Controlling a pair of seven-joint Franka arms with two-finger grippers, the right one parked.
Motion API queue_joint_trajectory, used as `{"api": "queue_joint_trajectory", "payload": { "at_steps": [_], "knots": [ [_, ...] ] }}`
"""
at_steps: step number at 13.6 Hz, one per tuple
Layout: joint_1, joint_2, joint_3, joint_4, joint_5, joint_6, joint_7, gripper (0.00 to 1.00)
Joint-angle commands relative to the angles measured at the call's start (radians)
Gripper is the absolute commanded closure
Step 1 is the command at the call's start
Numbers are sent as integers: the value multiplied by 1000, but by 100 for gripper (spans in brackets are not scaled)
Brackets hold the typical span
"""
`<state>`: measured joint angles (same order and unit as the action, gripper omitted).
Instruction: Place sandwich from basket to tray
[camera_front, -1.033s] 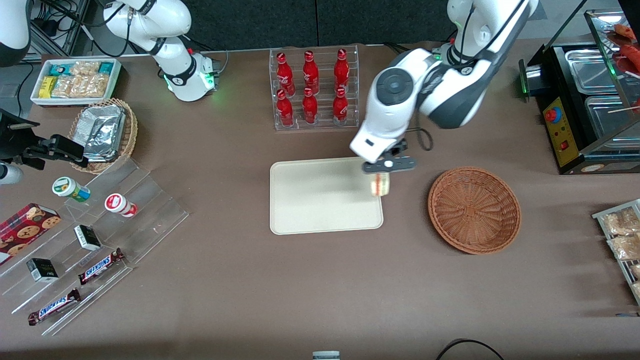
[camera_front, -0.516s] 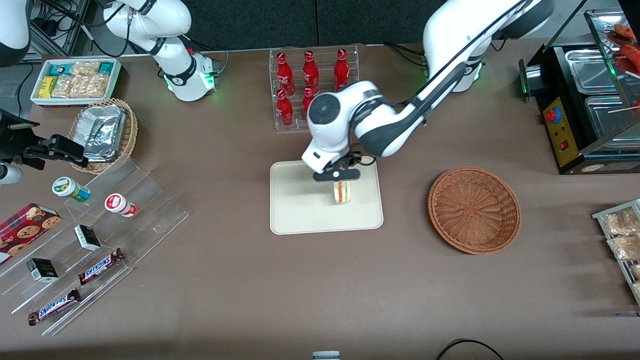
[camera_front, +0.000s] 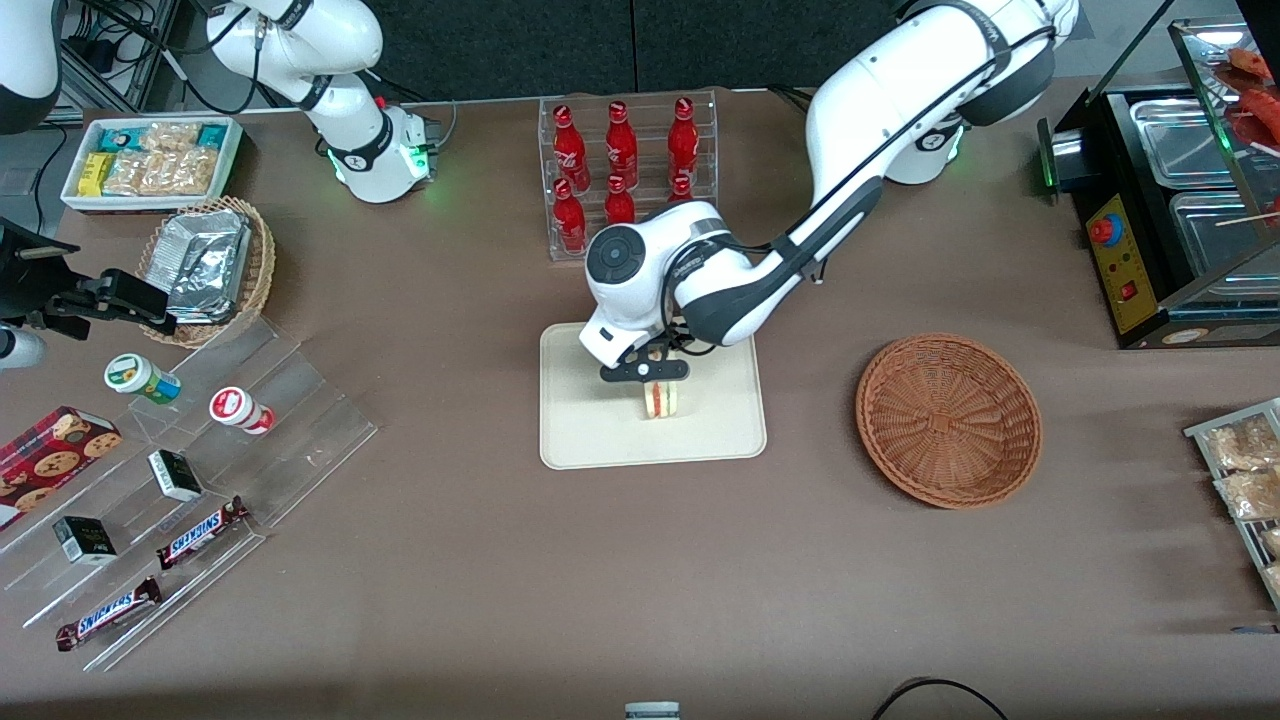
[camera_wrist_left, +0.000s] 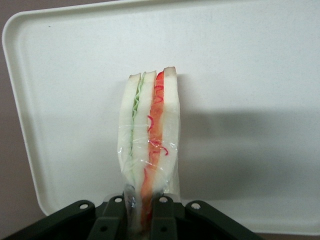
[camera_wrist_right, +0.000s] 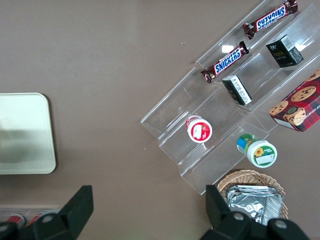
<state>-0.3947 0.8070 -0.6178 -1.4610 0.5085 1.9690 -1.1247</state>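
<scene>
The sandwich (camera_front: 660, 399) (camera_wrist_left: 149, 135), a plastic-wrapped wedge of white bread with red and green filling, hangs upright over the middle of the cream tray (camera_front: 590, 430) (camera_wrist_left: 260, 75). My gripper (camera_front: 646, 371) (camera_wrist_left: 141, 220) is shut on its wrapped end, directly above the tray. I cannot tell whether the sandwich's lower edge touches the tray. The round reddish-brown wicker basket (camera_front: 948, 419) stands empty on the table beside the tray, toward the working arm's end.
A clear rack of red bottles (camera_front: 625, 175) stands just farther from the front camera than the tray. A tan basket of foil packets (camera_front: 207, 262) and an acrylic snack display (camera_front: 190, 470) lie toward the parked arm's end. A black food warmer (camera_front: 1170, 200) stands at the working arm's end.
My gripper carried the sandwich from the tray's edge nearest the basket to above the tray's middle and came lower. The basket has not moved.
</scene>
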Motion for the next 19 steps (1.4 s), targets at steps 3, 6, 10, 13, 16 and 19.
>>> {"api": "queue_joint_trajectory", "payload": {
  "at_steps": [3, 6, 10, 13, 16, 19],
  "knots": [
    [-85, 21, 72, 37, 16, 25, -21, 100],
    [-93, 24, 73, 37, 16, 33, -21, 91],
    [-98, 35, 75, 37, 18, 41, -18, 1],
    [-95, 12, 75, 37, 16, 25, -21, 1],
    [-73, -72, 75, 39, 2, -73, -64, 1],
    [-24, -167, 73, 36, -14, -131, -193, 1]
  ]
}}
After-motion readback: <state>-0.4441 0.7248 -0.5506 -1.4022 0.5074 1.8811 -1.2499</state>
